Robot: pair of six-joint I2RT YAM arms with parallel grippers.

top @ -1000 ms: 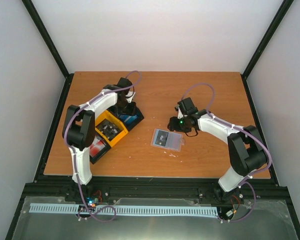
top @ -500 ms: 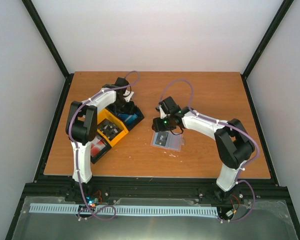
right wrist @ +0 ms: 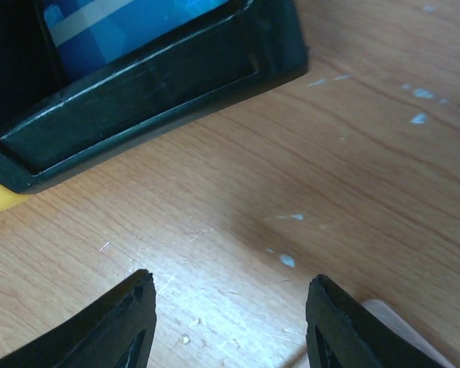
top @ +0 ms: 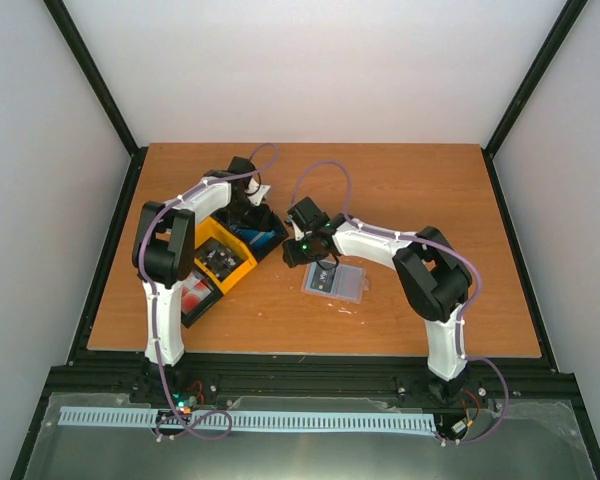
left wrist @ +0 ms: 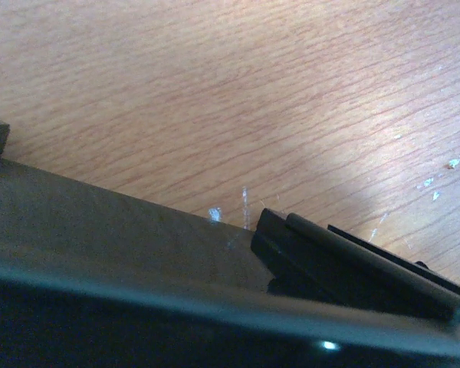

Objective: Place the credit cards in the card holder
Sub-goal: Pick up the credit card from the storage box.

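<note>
The light blue card (top: 264, 238) lies in the black end bin (top: 272, 232) of the tray, and shows again as the blue card (right wrist: 130, 23) in the right wrist view. A black card (top: 220, 258) lies in the yellow bin and a red card (top: 195, 293) in the near black bin. The card holder (top: 335, 280) lies open on the table, its clear sleeve up. My left gripper (top: 252, 208) reaches down into the blue card's bin; its fingers are hidden. My right gripper (right wrist: 226, 287) hovers open and empty over bare wood, just right of that bin (right wrist: 138, 100).
The three-bin tray (top: 242, 268) sits diagonally at the table's left. A dark blurred surface (left wrist: 100, 230) fills the lower left wrist view, close to the lens. A pale corner of the card holder (right wrist: 399, 330) shows beside my right finger. Both arms nearly meet at the bin's corner.
My right arm has swung left, from the card holder's far edge to the blue card's bin. The left gripper stays at that bin.
</note>
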